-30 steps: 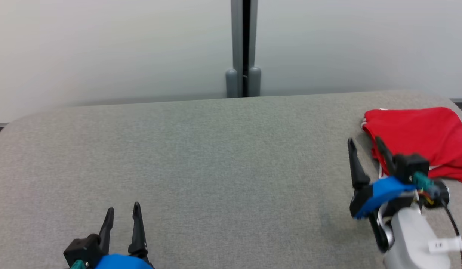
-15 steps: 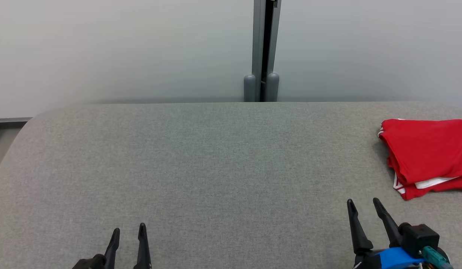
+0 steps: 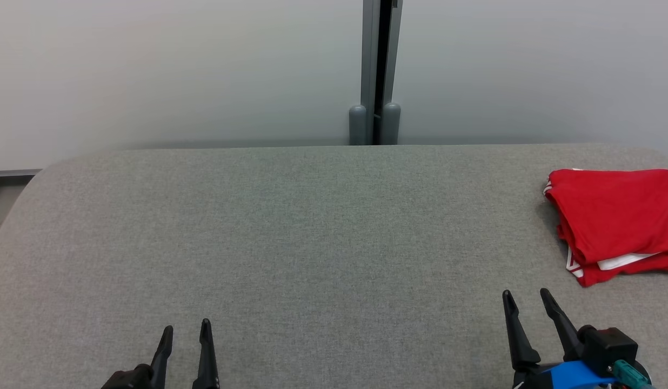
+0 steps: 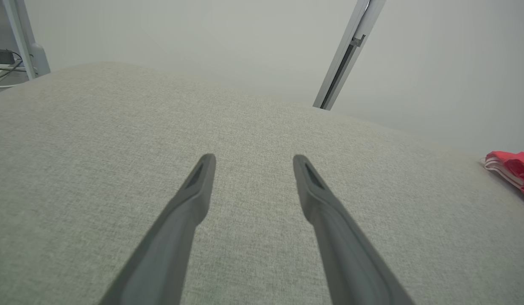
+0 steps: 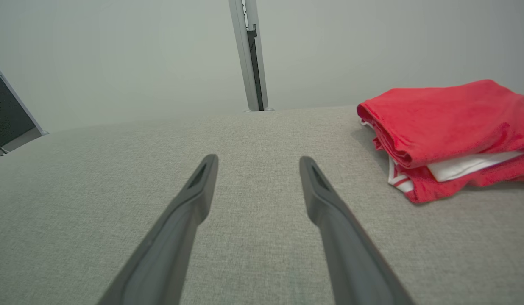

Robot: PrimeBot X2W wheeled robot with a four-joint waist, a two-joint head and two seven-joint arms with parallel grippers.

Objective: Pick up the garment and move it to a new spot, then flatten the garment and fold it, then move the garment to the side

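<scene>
A red garment (image 3: 618, 219) with white trim lies folded at the right edge of the grey padded table (image 3: 312, 237). It also sits at the right of the right wrist view, garment (image 5: 448, 127), and at the far right edge of the left wrist view, garment (image 4: 514, 169). My right gripper (image 3: 526, 294) is open near the table's front right, short of the garment and apart from it. At the front left, my left gripper (image 3: 185, 327) is open too. Nothing is between the fingers (image 5: 194, 199) of either one.
A pale wall with a grey vertical post (image 3: 374, 70) stands behind the table. The table's rounded left corner (image 3: 37, 178) and right corner show. Cables (image 4: 5, 67) lie off the table at the far left of the left wrist view.
My right gripper has drawn back from beside the garment to the front right of the table, still open. The head camera shifted between frames. The garment lies as before.
</scene>
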